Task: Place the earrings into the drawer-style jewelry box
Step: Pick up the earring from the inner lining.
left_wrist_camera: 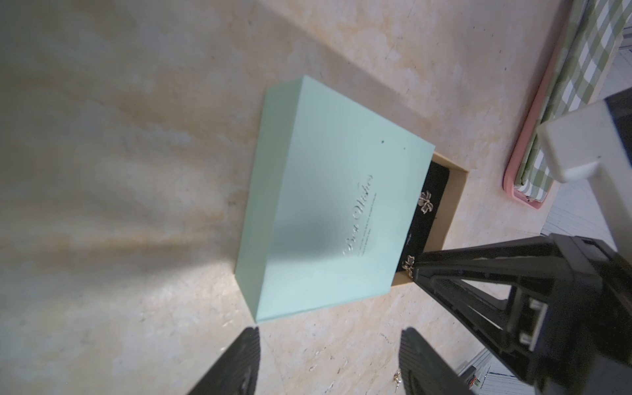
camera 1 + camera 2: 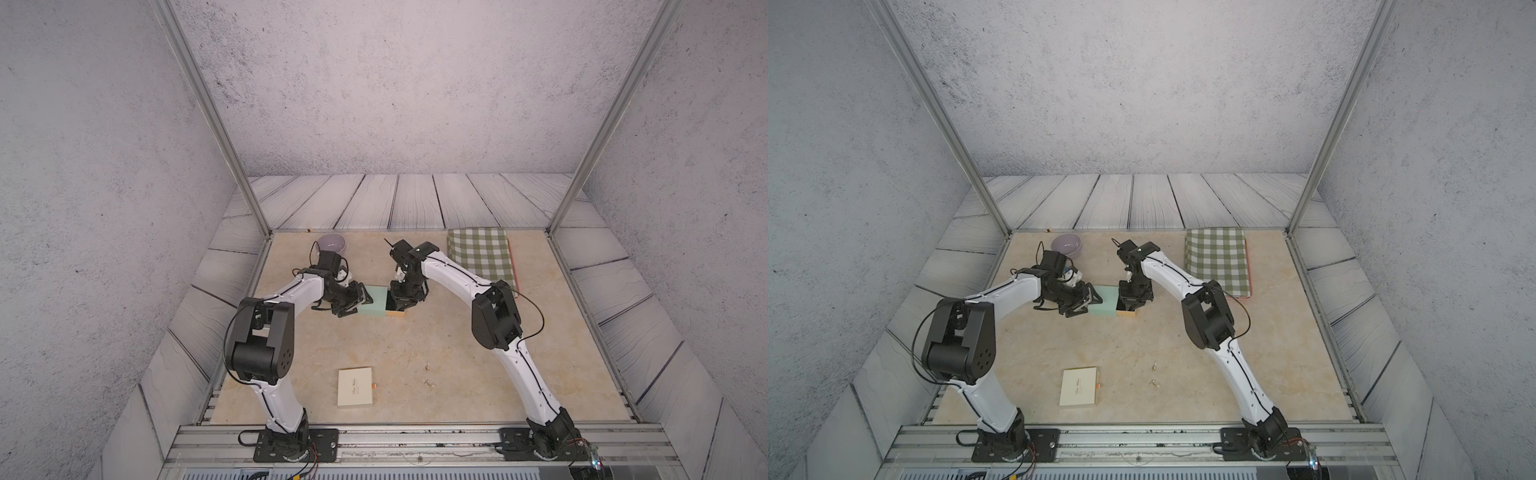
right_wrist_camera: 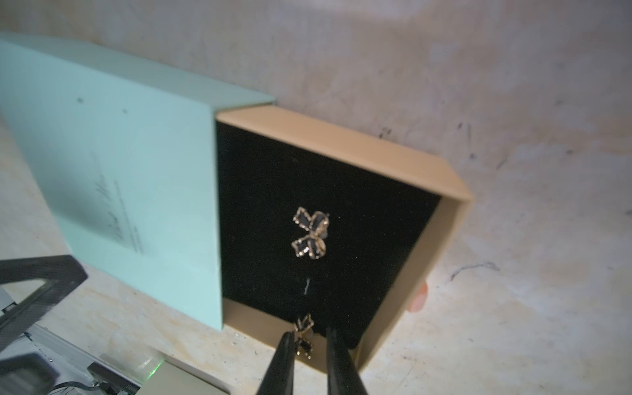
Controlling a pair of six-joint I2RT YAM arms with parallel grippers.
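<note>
right pincer point(image 3: 309, 338) is hovering with jaws slightly apart around a bow earring point(image 3: 303, 333) at the open drawer's point(image 3: 455, 205) near edge – another earring point(image 3: 310, 237) is lying just ahead – i'm guessing closing the jaws comes next.

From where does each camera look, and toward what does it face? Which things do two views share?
Top views: high behind the robot, facing down and forward; both arms, mint box, loose earrings.
Left wrist: on the left arm, facing the box; open left claw shows.
Right wrist: on the right arm, facing into the drawer; right claw straddles one bow earring.
Shared: both wrist views show another bow earring.
</note>
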